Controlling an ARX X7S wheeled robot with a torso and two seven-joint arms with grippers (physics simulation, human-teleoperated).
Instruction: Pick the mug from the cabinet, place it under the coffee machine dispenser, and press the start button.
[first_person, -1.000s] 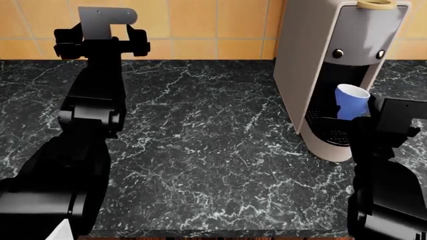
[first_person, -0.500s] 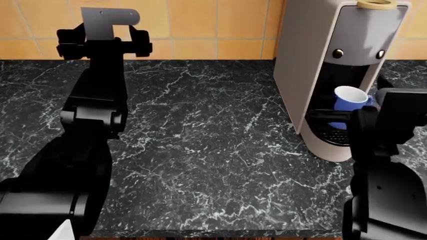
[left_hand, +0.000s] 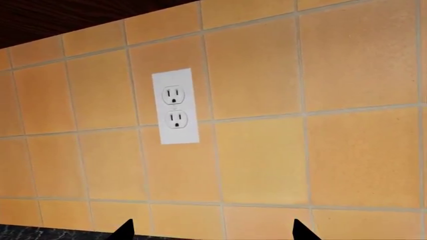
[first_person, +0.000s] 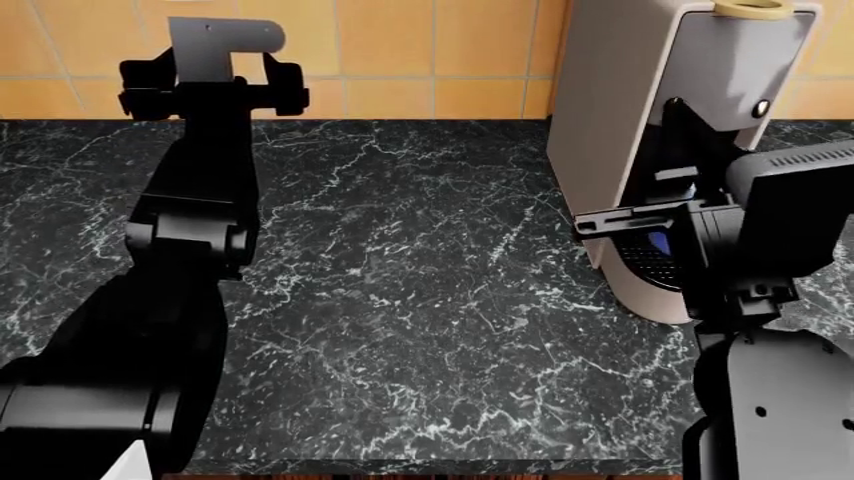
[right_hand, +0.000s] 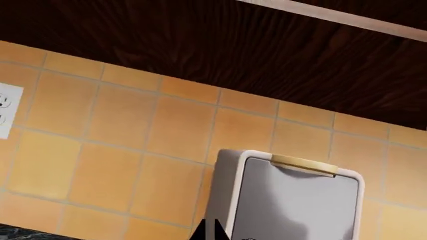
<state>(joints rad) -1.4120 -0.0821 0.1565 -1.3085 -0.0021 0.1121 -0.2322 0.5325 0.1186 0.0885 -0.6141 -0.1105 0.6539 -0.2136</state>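
Since the right gripper (first_person: 663, 150) has been raised toward the buttons, the mug (first_person: 657, 243) is left on the coffee machine dispenser (first_person: 627, 90) tray; right gripper state cannot be told, left gripper (left_hand: 212, 231) is open.

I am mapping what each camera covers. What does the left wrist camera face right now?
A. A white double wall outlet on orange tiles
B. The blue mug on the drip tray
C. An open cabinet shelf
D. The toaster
A: the left wrist view is filled by orange wall tiles with a white double outlet mounted on them.
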